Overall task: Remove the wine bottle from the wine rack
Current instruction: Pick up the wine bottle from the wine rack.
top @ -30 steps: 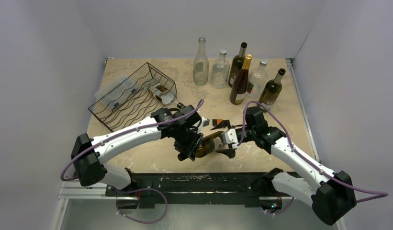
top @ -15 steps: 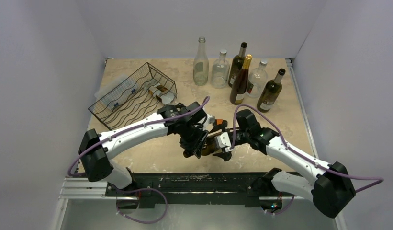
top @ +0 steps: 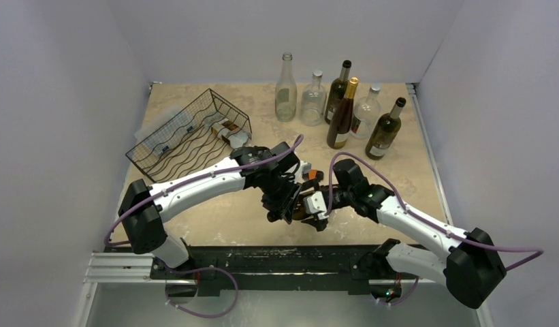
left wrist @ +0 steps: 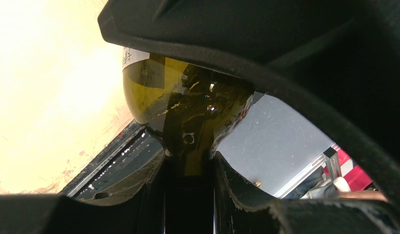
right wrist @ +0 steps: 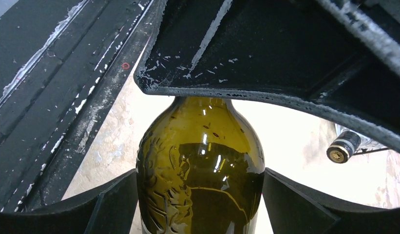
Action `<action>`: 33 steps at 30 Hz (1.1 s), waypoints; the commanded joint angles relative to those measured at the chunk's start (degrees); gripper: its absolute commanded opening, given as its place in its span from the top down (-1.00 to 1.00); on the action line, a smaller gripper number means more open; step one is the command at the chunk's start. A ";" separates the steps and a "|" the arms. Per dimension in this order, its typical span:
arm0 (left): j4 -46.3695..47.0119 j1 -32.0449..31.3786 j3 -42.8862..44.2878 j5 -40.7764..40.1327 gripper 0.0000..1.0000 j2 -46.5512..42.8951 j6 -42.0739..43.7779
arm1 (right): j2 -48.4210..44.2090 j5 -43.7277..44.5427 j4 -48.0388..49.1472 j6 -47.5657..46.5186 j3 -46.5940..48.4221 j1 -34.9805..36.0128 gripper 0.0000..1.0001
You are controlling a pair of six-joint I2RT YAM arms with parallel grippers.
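Note:
A dark olive wine bottle [top: 301,205] hangs above the table's near middle, held by my left gripper alone. My left gripper [top: 283,204] is shut on its neck; in the left wrist view the neck runs down between my fingers [left wrist: 188,168] and the bottle's shoulder [left wrist: 183,97] fills the middle. My right gripper [top: 317,204] has its jaws open around the bottle's body [right wrist: 200,161], not yet closed on it [right wrist: 200,200]. The black wire wine rack [top: 184,139] stands at the back left, apart from both grippers.
Another bottle [top: 229,131] lies in the rack; its capped end shows in the right wrist view [right wrist: 340,148]. Several upright bottles [top: 341,102] stand at the back right. The black base rail [top: 276,259] runs along the near edge.
My left arm has carried the bottle to the right. My right gripper has moved left onto the bottle's body and its jaws now sit open around it.

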 commanded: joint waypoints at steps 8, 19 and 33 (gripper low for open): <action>6.79 0.47 3.26 4.96 1.00 -0.58 -1.29 | 0.81 2.46 3.52 0.84 -0.69 0.70 -0.81; 11.20 1.27 -1.38 7.15 1.00 -2.96 -3.32 | -0.10 4.45 6.24 5.57 -0.30 -0.20 -0.87; 16.29 1.91 -4.78 10.26 0.87 -4.37 -5.39 | 0.60 4.53 4.65 4.29 0.43 -0.34 -0.51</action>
